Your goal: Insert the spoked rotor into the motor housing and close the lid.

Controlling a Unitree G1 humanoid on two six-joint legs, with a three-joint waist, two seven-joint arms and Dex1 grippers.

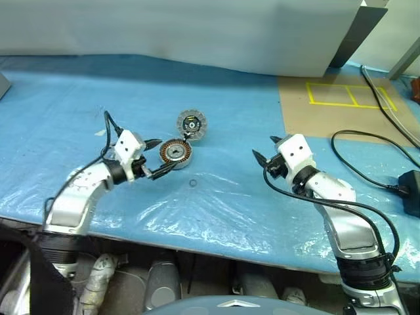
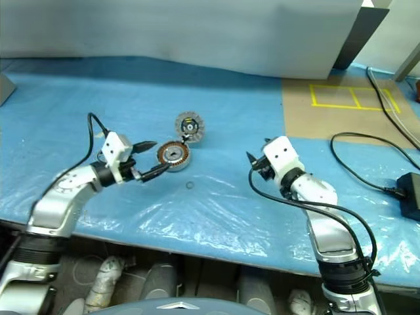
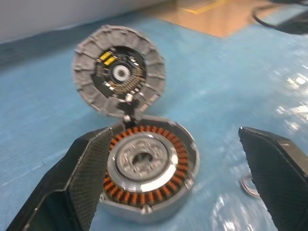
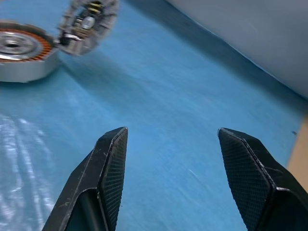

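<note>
The motor housing [image 1: 176,153] sits near the middle of the desk [image 1: 59,118], its lid [image 1: 191,123] flipped back so the spoked rotor [image 3: 142,162] can rest inside. The left hand [image 1: 155,157] is released short of it. The right hand [image 1: 265,150] waits released, well apart.

One housing [image 3: 147,185] — one lid [image 3: 119,74].

A: What is between the fingers [image 3: 82,183] of the left hand [image 3: 175,185]?
B: Nothing; the motor housing [image 3: 147,175], with orange windings inside, is beyond them. Its lid [image 3: 119,74] is flipped open behind it, on the blue desk [image 3: 231,91]
</note>
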